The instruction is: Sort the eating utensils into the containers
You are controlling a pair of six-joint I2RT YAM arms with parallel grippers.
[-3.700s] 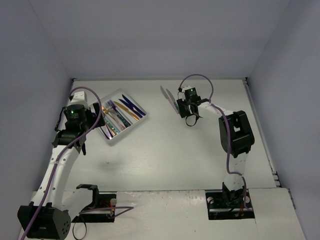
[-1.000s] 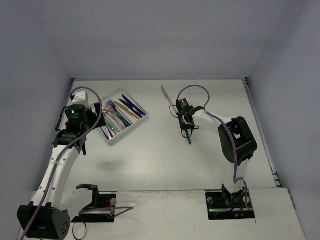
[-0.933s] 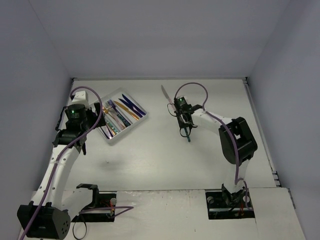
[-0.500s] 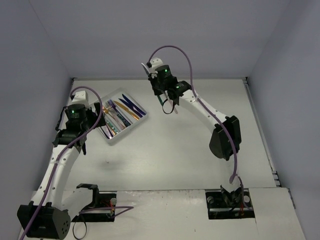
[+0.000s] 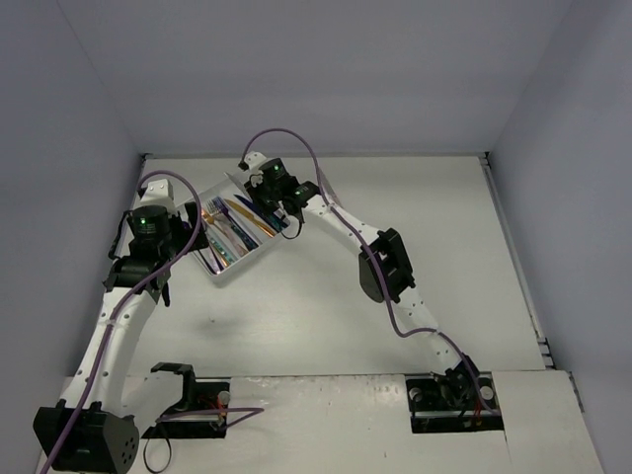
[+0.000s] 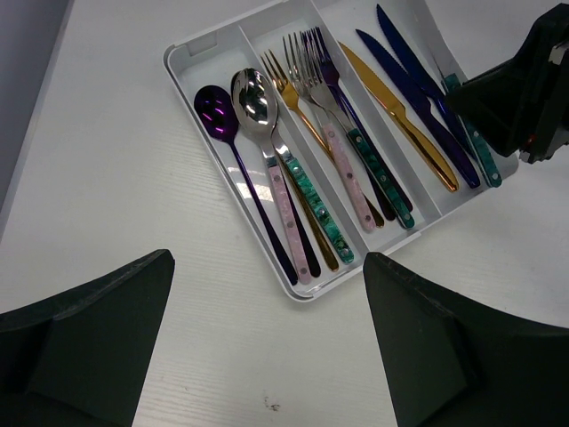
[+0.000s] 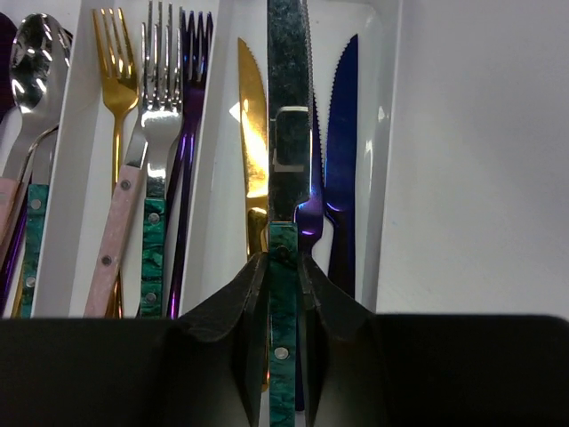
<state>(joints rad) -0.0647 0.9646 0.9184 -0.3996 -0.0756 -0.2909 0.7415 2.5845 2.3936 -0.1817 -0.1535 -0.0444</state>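
**Top view.** The white tray is seen lying at a slant on the table, in the upper left of the frame. The right arm is stretched across from the lower right, and the right gripper is placed over the tray's right-hand end. What it carries is too small to be made out here. The left arm is raised at the left of the frame, just beside the tray.

**Left wrist view.** The left gripper is held above the tray's near end, with its jaws wide apart and nothing between them. Three long compartments are seen. Spoons are laid in the left one, forks in the middle one, and a gold knife with dark blue knives in the right one. At the right wall of that last compartment a teal-handled knife is seen, with the dark body of the right gripper just beside it at the right edge of the frame.

**Right wrist view.** The jaws are clamped on the teal handle at the lower centre. The blade is pointed up the frame, along the knife compartment, between the gold knife and a blue one. Whether the blade is resting on the tray floor or is held above it cannot be told.
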